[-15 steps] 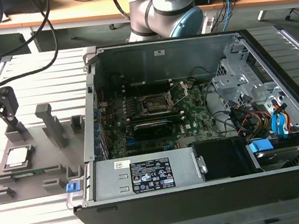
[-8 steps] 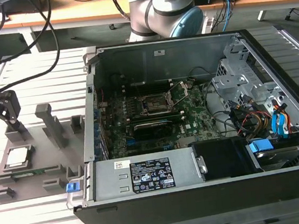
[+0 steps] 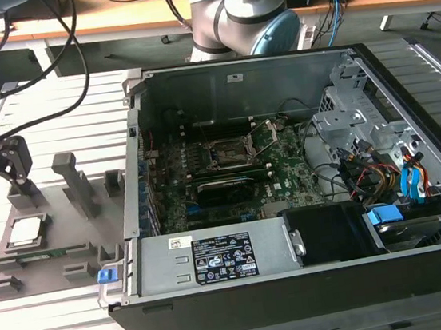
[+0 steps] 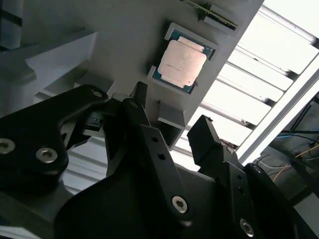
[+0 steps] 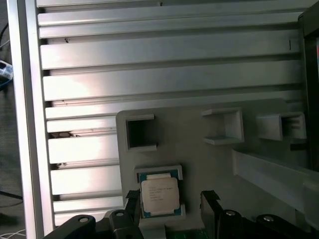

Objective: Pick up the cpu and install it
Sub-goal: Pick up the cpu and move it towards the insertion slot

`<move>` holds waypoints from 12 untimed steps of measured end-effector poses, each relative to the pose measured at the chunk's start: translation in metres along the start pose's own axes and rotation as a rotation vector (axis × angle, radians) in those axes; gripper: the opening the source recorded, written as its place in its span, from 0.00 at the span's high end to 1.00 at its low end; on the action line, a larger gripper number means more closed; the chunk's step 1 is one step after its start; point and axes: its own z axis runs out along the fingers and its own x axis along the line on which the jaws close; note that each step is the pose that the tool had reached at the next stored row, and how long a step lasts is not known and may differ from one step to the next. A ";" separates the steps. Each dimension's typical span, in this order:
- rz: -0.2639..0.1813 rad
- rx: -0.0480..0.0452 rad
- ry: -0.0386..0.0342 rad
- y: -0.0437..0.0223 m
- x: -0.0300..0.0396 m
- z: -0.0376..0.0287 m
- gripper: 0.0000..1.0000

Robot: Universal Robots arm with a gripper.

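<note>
Gripper (image 3: 1,184) hangs over grey tray (image 3: 64,232) at the exterior view's left, fingers spread wide and gripping nothing. Cpu (image 3: 25,230) lies flat in a square pocket on the tray, metal top up, just below the gripper and apart from it. In the first wrist view the cpu (image 5: 158,195) sits btwn the two black fingertips (image 5: 208,198), w/ a gap on each side. In the second wrist view the cpu (image 4: 182,59) is past the tips, and a small grey block (image 4: 172,119) of the tray shows in the gap. Tray rests on slatted metal table (image 3: 45,114), just beside the open PC case (image 3: 299,284), which is toward the exterior view's right. Inside the case is the board (image 3: 284,157) w/ socket (image 3: 231,151), whose metal flap looks swung up. Arm base (image 3: 246,9) stands behind the case.
</note>
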 end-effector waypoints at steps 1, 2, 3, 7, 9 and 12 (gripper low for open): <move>0.000 -0.0001 -0.0001 0.0000 0.0000 0.0009 0.40; 0.000 0.0000 -0.0001 0.0000 0.0001 0.0014 0.40; 0.000 0.0000 -0.0001 0.0000 0.0000 0.0020 0.40; 0.000 -0.0001 -0.0001 0.0000 0.0002 0.0063 0.40; 0.000 0.0000 -0.0001 0.0000 0.0002 0.0076 0.40; 0.000 -0.0001 -0.0001 0.0000 0.0003 0.0111 0.40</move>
